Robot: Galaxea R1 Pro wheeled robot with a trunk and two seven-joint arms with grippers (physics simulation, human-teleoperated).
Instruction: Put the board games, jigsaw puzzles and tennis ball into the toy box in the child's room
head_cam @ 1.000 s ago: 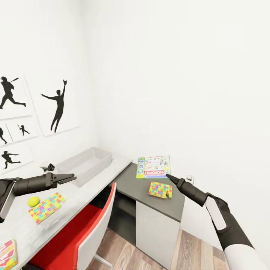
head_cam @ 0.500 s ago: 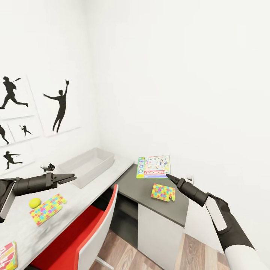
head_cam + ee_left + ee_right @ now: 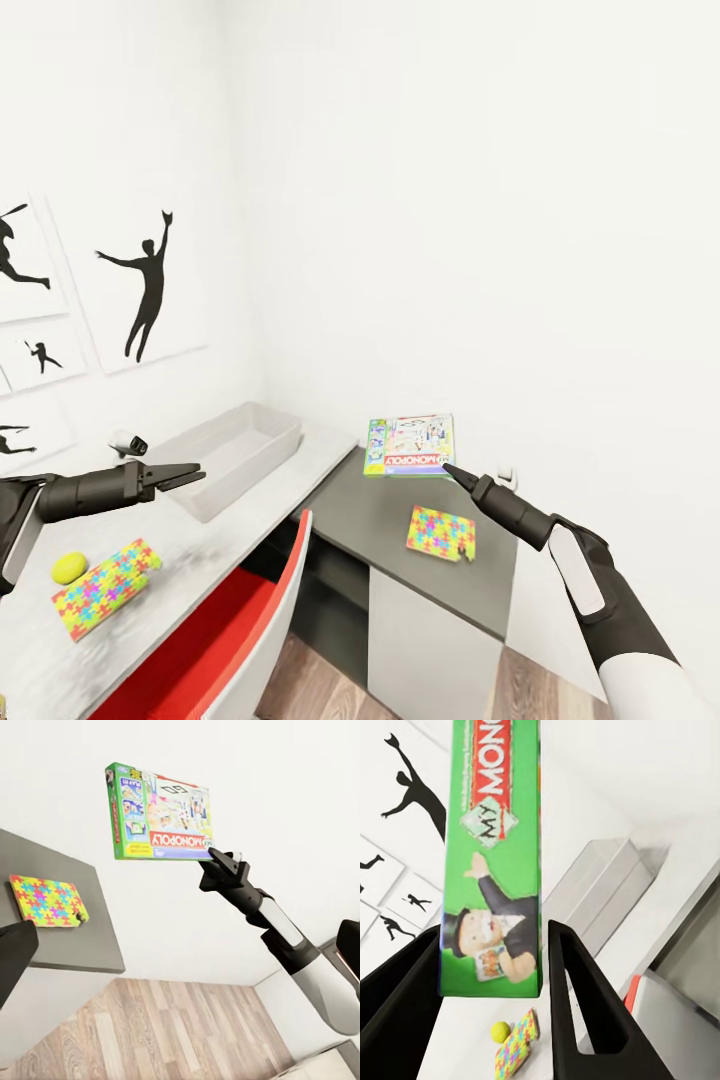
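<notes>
One game held: my right gripper (image 3: 447,467) pinched a Monopoly box (image 3: 410,445) by its corner, its fingers (image 3: 585,1012) closed on the green edge, and the box hung in the air above the dark desk top (image 3: 390,520).
Game look: flat printed box, green border, red "MONOPOLY" band, pale cartoon panels on its face; the right wrist view showed the green side with "MY" and the top-hatted mascot.
Left gripper (image 3: 188,474): hovered over the light desk top (image 3: 220,530) near the bin, holding nothing; its fingers looked wide open.
Bin (image 3: 225,457): plain grey, shallow, sloped sides, no lid; it sat on the light top against the wall, and I saw nothing inside it.
Ball (image 3: 69,567): small, yellow-green, on the light top just beside a puzzle.
Puzzle near ball (image 3: 105,588): thin sheet of pink, yellow, green and blue pieces, lying flat on the light top.
Second puzzle (image 3: 441,533): same colours, flat on the dark top, below and apart from the held box.
Chair (image 3: 250,640): red seat with a white shell, tucked at the desk's inner corner.
Wall: white, with black silhouette prints (image 3: 140,285) above the light top.
</notes>
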